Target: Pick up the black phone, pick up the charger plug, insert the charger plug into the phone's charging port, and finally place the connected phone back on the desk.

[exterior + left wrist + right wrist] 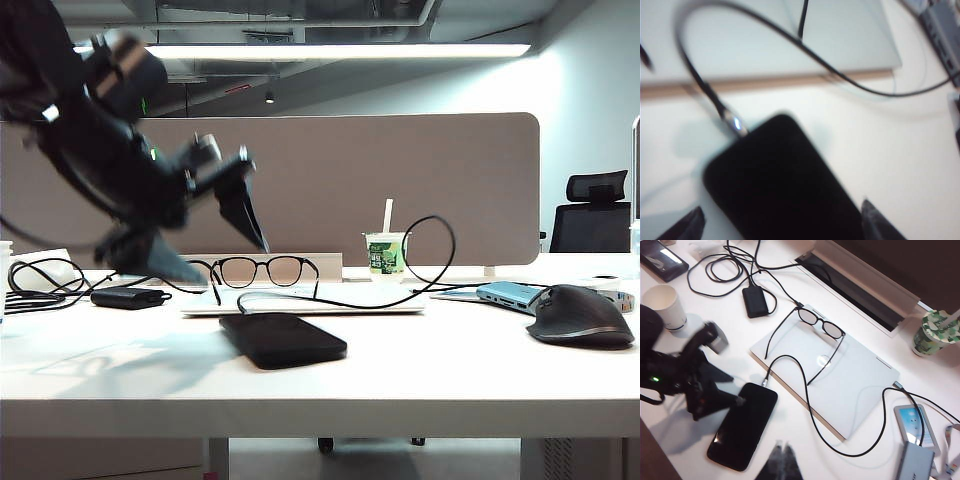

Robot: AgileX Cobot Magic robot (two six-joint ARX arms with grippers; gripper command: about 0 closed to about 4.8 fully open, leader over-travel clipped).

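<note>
The black phone (283,338) lies flat on the surface (420,375), in front of the closed laptop (330,297). The charger plug (738,124) sits in the phone's short edge, and its cable (420,265) runs over the laptop. The glasses (262,270) rest on the laptop. The mouse (580,316) lies far right. The left gripper (215,225), fingers apart, hangs above the phone's left side; the right gripper (782,460), fingers together, is high up, away from the phone.

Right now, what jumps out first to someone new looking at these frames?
The black phone lies flat on the desk in front of the closed laptop, the charger plug at its short edge. The left gripper hangs open above it at the exterior view's left. Glasses sit on the laptop; the right gripper shows shut at the right wrist view's edge.
</note>
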